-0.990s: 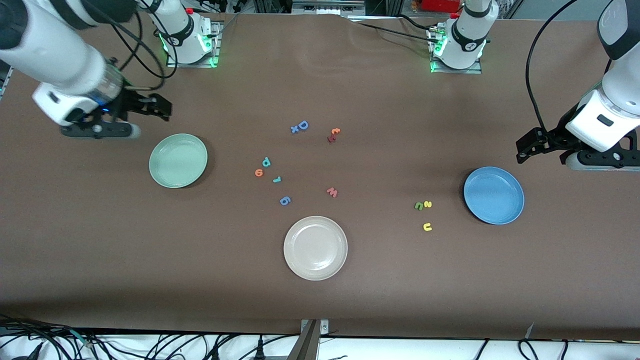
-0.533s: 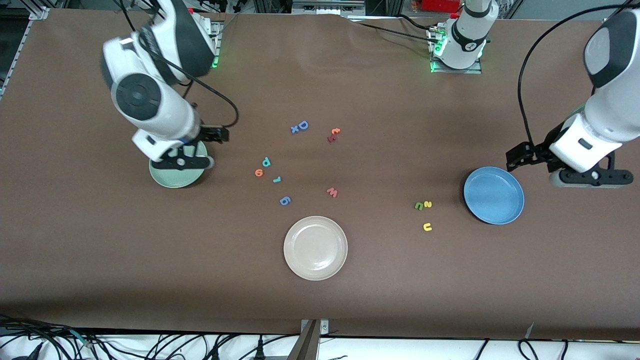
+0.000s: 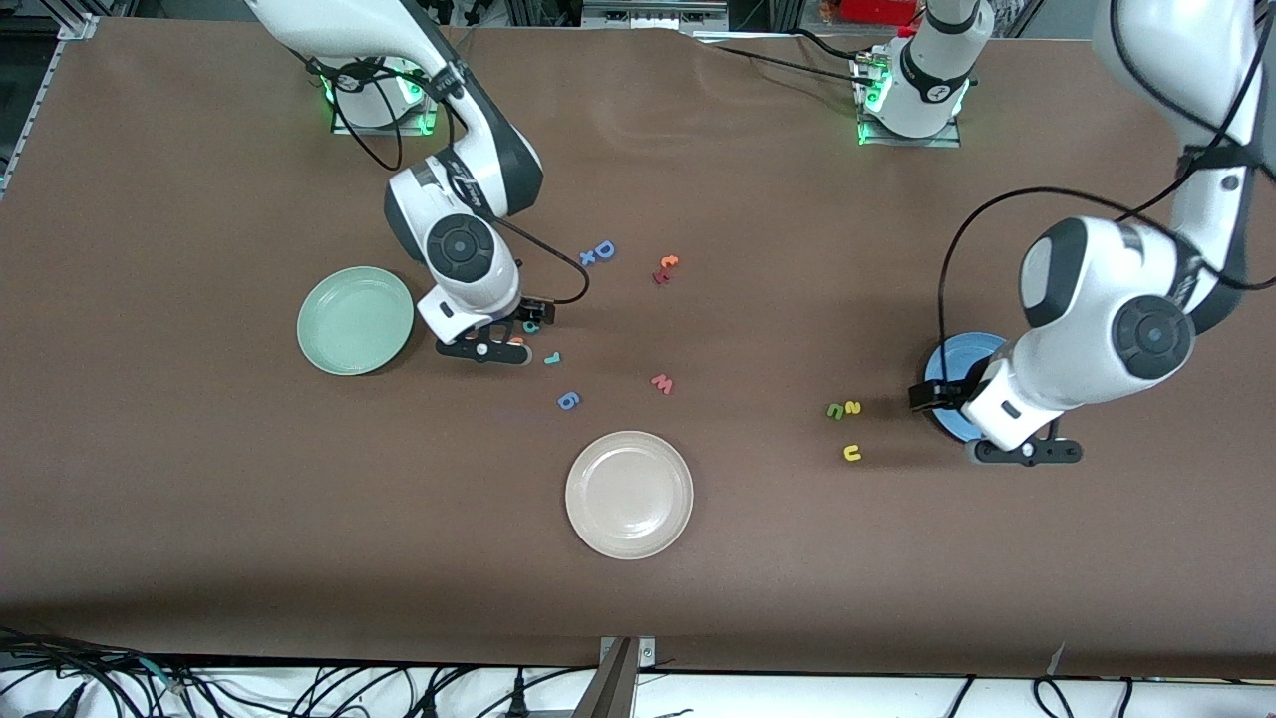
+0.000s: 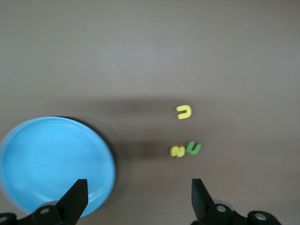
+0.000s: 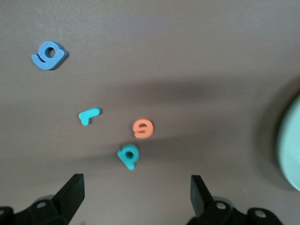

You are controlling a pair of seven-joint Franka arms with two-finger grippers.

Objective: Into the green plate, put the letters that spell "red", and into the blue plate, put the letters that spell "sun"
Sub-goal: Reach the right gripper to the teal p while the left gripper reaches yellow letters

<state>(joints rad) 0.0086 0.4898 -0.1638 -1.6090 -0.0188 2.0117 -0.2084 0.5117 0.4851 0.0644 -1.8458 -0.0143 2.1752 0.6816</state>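
Your right gripper (image 5: 133, 190) hangs jaws released over the teal "d" (image 5: 128, 156) and orange "e" (image 5: 142, 127); your left gripper (image 4: 138, 197), jaws released, straddles the blue plate (image 4: 51, 164) edge.

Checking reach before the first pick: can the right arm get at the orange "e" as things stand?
Probably yes. The right gripper hangs open over the orange "e", empty. The letter lies flat on the table, apart from the teal "d" and teal "r", though the "d" lies close beside it.

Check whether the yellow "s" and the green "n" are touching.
Touching. The left wrist view shows the yellow "s" pressed edge to edge against the green "n", no table between them.
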